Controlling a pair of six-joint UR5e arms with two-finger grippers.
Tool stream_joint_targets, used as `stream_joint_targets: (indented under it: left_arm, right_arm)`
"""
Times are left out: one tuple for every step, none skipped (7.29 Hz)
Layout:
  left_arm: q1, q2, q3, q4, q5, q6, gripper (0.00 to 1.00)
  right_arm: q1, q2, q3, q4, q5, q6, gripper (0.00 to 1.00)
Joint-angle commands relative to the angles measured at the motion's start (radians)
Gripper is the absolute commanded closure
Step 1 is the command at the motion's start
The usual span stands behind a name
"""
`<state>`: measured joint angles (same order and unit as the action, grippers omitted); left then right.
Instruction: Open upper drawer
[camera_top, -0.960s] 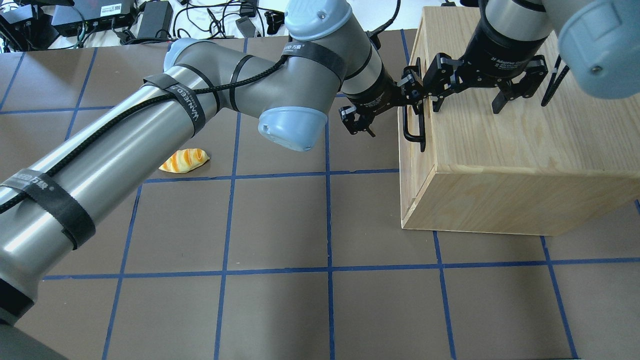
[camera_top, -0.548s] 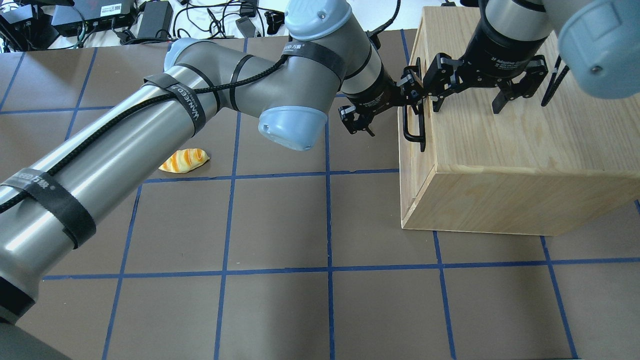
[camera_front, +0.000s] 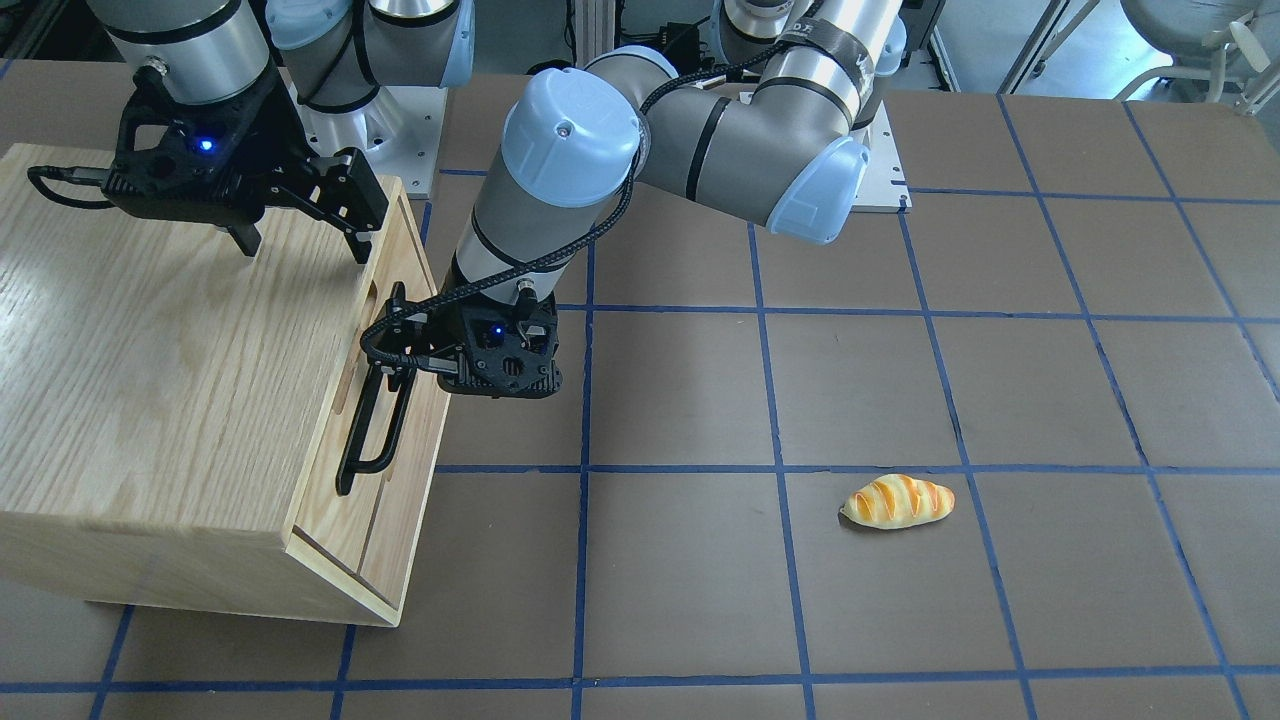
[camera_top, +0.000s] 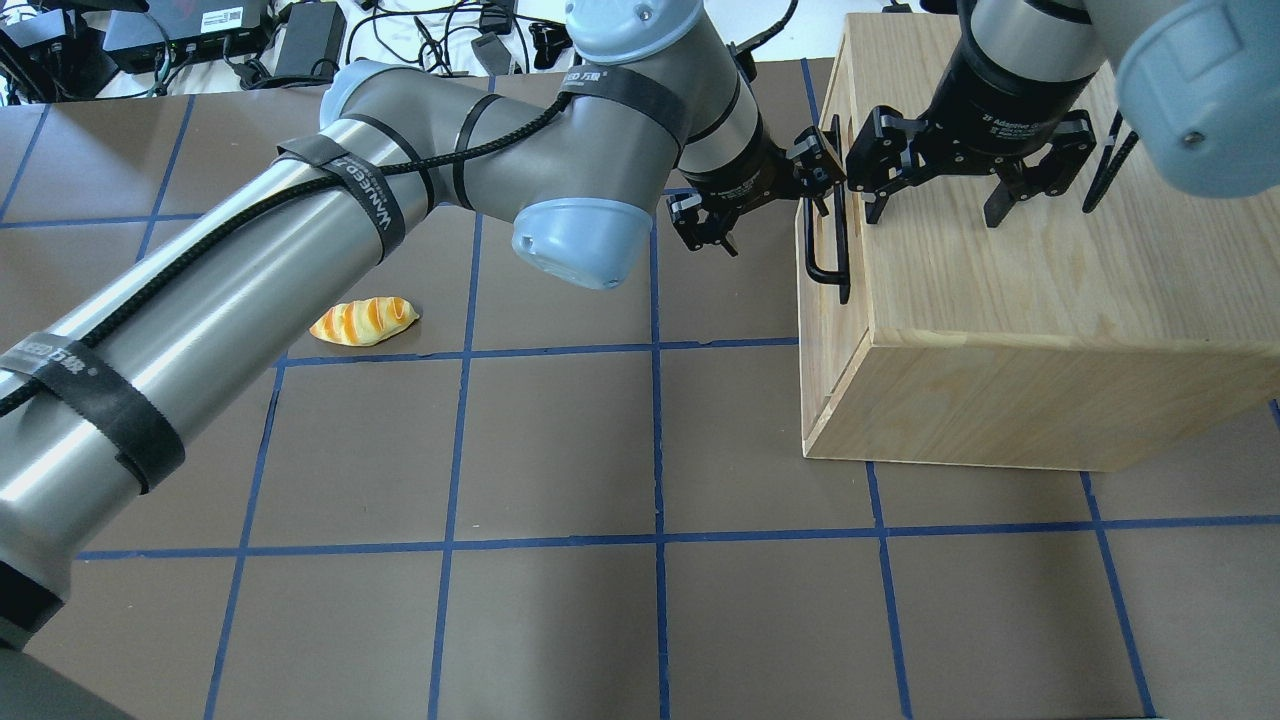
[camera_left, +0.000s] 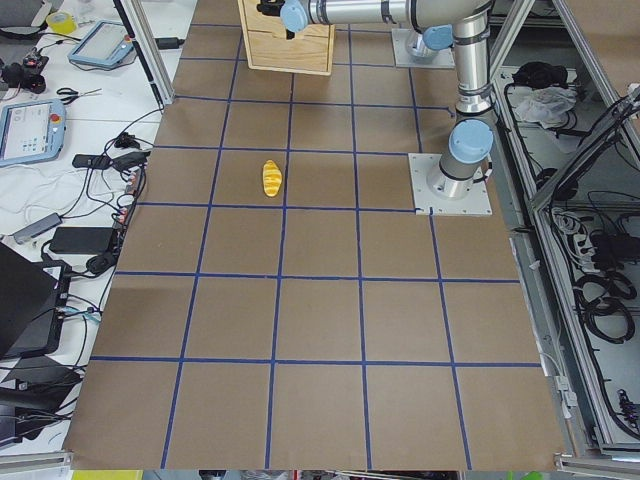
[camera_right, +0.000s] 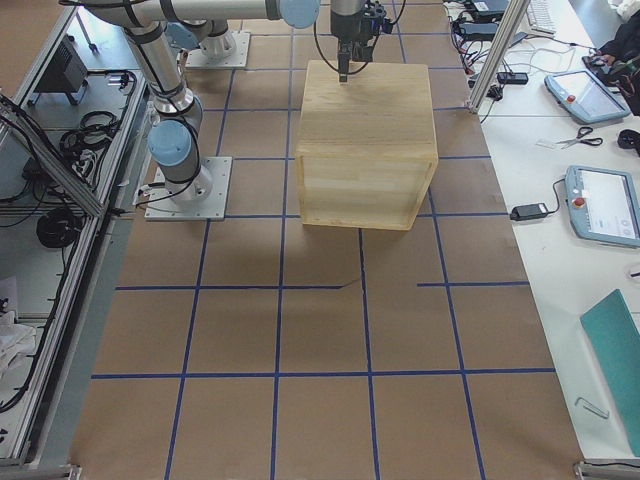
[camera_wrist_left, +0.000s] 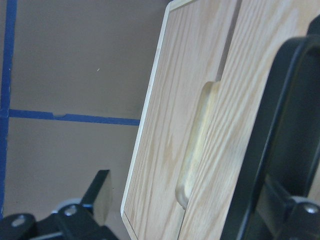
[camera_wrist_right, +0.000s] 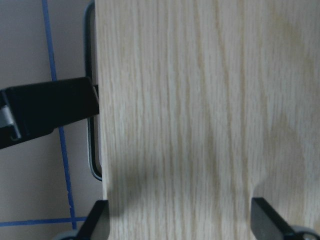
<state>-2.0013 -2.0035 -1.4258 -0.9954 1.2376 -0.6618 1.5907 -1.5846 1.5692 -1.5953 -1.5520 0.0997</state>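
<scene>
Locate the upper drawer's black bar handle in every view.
Front-facing: handle left of centre.
Overhead: handle upper right.
Exterior left: too small to tell.
Exterior right: hidden behind the box.
Left wrist: handle right edge.
Right wrist: handle left edge.
Landmark: the box.

Robotics lab. Brown counter (camera_left: 320, 320) gridded in blue tape (camera_left: 280, 362), arm base (camera_left: 460, 165) bolted on a plate, aluminium framing (camera_right: 60, 165) alongside, teach pendant (camera_right: 603, 205) and loose cables (camera_top: 420, 40) on benches beside.

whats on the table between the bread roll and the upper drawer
Only bare table with blue tape lines between bread roll and upper drawer, per the front-facing view.
</scene>
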Motion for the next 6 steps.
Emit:
stream_joint_targets:
  left_arm:
    - [0.003,-0.001,0.005,-0.003,0.003,0.005,0.0]
    - [0.003,0.0,0.004,-0.003,0.029,0.031,0.0]
    - [0.003,-0.001,0.004,-0.011,0.039,0.045,0.0]
    - [0.004,0.0,0.004,-0.012,0.046,0.053,0.0]
    - [0.006,0.0,0.002,-0.012,0.048,0.068,0.0]
    - [0.018,0.002,0.004,-0.02,0.048,0.082,0.0]
  right_arm:
    - [0.0,0.0,0.0,0.0,0.001,0.0,0.0]
    - [0.0,0.0,0.0,0.0,0.0,0.0,0.0]
    - [0.0,0.0,0.0,0.0,0.0,0.0,0.0]
    - [0.0,0.0,0.0,0.0,0.0,0.0,0.0]
    - [0.0,0.0,0.0,0.0,0.001,0.0,0.0]
    - [0.0,0.0,0.0,0.0,0.001,0.0,0.0]
